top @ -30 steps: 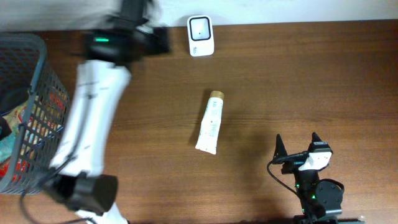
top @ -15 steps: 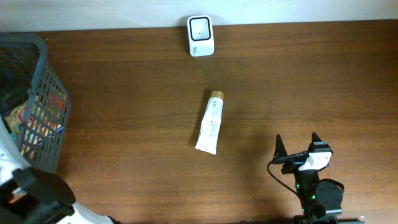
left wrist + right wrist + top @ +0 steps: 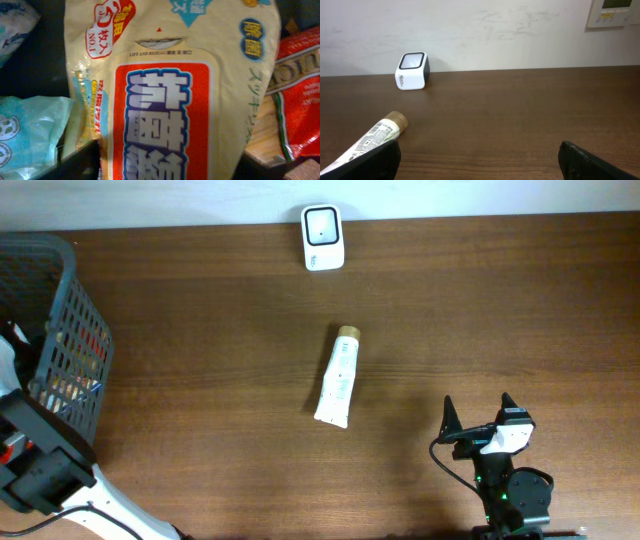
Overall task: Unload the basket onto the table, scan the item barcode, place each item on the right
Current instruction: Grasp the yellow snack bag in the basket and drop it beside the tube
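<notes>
In the left wrist view a yellow pouch [image 3: 170, 75] with a red label and large printed characters fills the frame. It lies in the basket, and my left gripper [image 3: 170, 162] is shut on its lower part, a dark finger pressed to each side. Overhead, only the left arm [image 3: 40, 475] shows beside the grey basket [image 3: 70, 290]; its gripper is hidden there. The white barcode scanner [image 3: 323, 237] stands at the table's far edge. My right gripper [image 3: 482, 420] rests open near the front right with nothing between its fingers.
A white tube with a gold cap [image 3: 338, 377] lies mid-table, also seen as the tube [image 3: 370, 140] by the right gripper's left finger. Beside the pouch in the basket are a light blue packet [image 3: 30, 130] and a red packet [image 3: 300, 90].
The left arm has swung from the back left of the table down to the basket. Its jaws have narrowed onto the yellow pouch. The right arm has not moved.
</notes>
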Available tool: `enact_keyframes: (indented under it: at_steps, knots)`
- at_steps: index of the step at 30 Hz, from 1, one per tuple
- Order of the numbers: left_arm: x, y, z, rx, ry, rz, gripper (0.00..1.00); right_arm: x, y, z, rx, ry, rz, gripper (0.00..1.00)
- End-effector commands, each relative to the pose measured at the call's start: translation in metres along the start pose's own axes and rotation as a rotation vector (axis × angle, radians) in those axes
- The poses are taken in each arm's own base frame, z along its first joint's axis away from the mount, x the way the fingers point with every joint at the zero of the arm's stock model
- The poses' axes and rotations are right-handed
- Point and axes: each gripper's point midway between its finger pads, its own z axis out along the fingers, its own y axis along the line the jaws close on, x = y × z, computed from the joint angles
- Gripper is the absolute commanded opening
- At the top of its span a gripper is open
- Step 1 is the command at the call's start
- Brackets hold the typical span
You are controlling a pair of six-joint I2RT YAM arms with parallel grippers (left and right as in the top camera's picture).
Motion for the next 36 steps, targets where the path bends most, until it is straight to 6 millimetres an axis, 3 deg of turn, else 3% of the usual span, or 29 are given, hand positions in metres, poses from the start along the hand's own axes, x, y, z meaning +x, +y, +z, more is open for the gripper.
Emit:
enact_keyframes:
  at_steps: [1,3,6,9,11,12,14,15,17,20,22,24,25,26,29,31,34,35,36]
  knots:
    - [0.016,0.002,0.021,-0.014,0.074,0.011,0.16,0.002,-0.002,0.0,0.005,0.002,-0.007,0.99]
    - [0.011,0.001,0.014,-0.01,0.062,-0.011,0.01,0.002,-0.002,0.0,0.005,0.002,-0.007,0.99]
    - [-0.009,-0.011,-0.02,0.044,0.004,-0.005,0.0,0.002,-0.002,0.0,0.005,0.002,-0.007,0.99]
    - [-0.046,-0.034,-0.103,0.108,-0.171,0.017,0.0,0.002,-0.002,0.0,0.005,0.002,-0.007,0.99]
    - [-0.068,-0.059,-0.204,0.174,-0.393,0.05,0.0,0.003,-0.002,0.0,0.005,0.002,-0.007,0.99]
    - [-0.069,-0.072,-0.251,0.205,-0.493,0.067,0.0,0.003,-0.002,0.0,0.005,0.002,-0.007,0.99]
    - [-0.056,-0.099,-0.317,0.264,-0.627,0.128,0.0,0.002,-0.002,0.0,0.005,0.002,-0.007,0.99]
    - [-0.042,-0.115,-0.341,0.296,-0.665,0.166,0.0,0.002,-0.002,0.0,0.005,0.002,-0.007,0.99]
    - [-0.001,-0.156,-0.366,0.36,-0.658,0.274,0.0,0.003,-0.002,0.0,0.005,0.002,-0.007,0.99]
    - [0.055,-0.213,-0.345,0.4,-0.502,0.441,0.0,0.002,-0.002,0.0,0.005,0.002,-0.007,0.99]
    - [0.096,-0.254,-0.31,0.397,-0.364,0.57,0.0,0.003,-0.002,0.0,0.005,0.002,-0.007,0.99]
    - [0.141,-0.292,-0.248,0.349,-0.207,0.698,0.0,0.003,-0.002,0.0,0.005,0.002,-0.007,0.99]
    - [0.151,-0.299,-0.231,0.337,-0.17,0.723,0.0,0.003,-0.002,0.0,0.005,0.002,-0.007,0.99]
    - [0.172,-0.31,-0.199,0.315,-0.108,0.763,0.0,0.003,-0.002,0.0,0.005,0.002,-0.007,0.99]
    - [0.208,-0.322,-0.139,0.283,-0.029,0.828,0.0,0.002,-0.002,0.0,0.005,0.002,-0.007,0.99]
    - [0.234,-0.319,-0.099,0.263,0.02,0.857,0.0,0.003,-0.002,0.0,0.005,0.002,-0.007,0.99]
    - [0.26,-0.317,-0.076,0.27,0.071,0.864,0.01,0.002,-0.002,0.0,0.005,0.002,-0.007,0.99]
    - [0.268,-0.321,-0.076,0.29,0.086,0.875,0.06,0.003,-0.002,0.0,0.005,0.002,-0.007,0.99]
    - [0.272,-0.324,-0.078,0.3,0.087,0.887,0.25,0.003,-0.002,0.0,0.005,0.002,-0.007,0.98]
